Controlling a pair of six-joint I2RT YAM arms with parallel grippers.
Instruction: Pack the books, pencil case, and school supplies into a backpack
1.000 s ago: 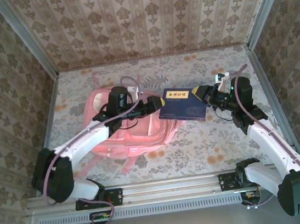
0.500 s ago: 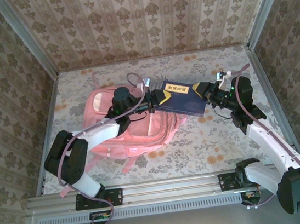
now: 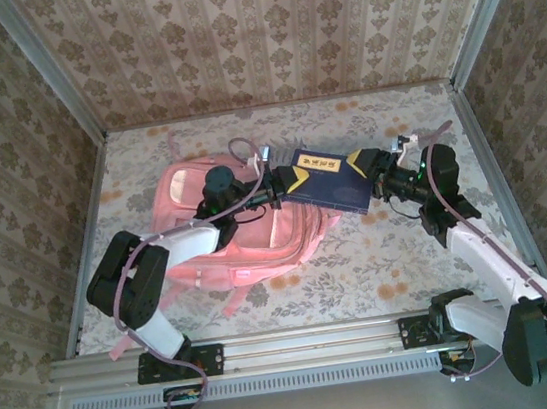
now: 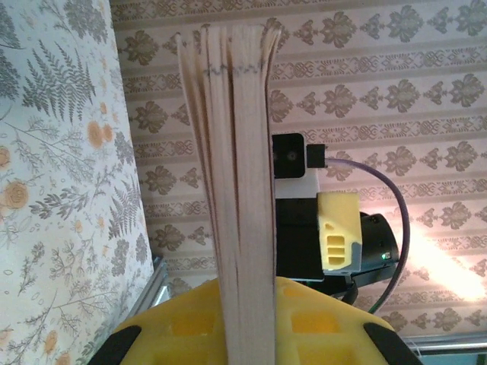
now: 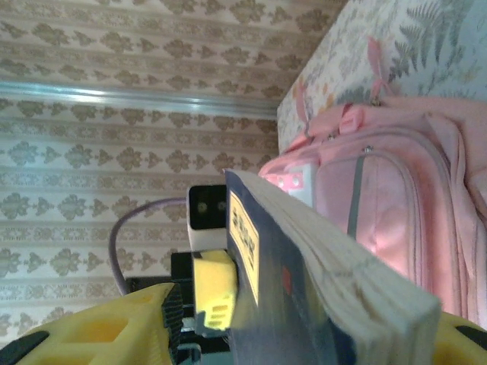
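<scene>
Table [image 3: 392, 259]: a flat surface covered in a pale floral cloth, walled in by patterned panels.

Backpack [image 3: 279, 244]: a large soft pink bag lying flat on the left half of the table, with its straps trailing toward the near edge. The right wrist view shows its zipped pockets [image 5: 396, 205] behind the book.

Left arm [image 3: 183, 245]: folded sharply at the near left. Its white forearm slants away and to the right across the backpack, and the wrist points right.

Right arm [image 3: 481, 248]: climbs from the near right along the table's right side, then bends so the wrist points left.

Navy book [image 3: 331, 182]: has yellow print and its cover faces up. It spans the gap between the two wrists, outside the backpack. Its left end is over the bag's far right corner and the rest is over the table beside the bag.

Left end effector [image 3: 285, 180]: its yellow fingers are closed tight on the book's left edge. The wrist view shows the page block [image 4: 240, 190] pinched between them [image 4: 247, 319].

Right end effector [image 3: 362, 168]: its jaws straddle the book's right end [image 5: 281, 334]. I cannot tell whether they press on it.
</scene>
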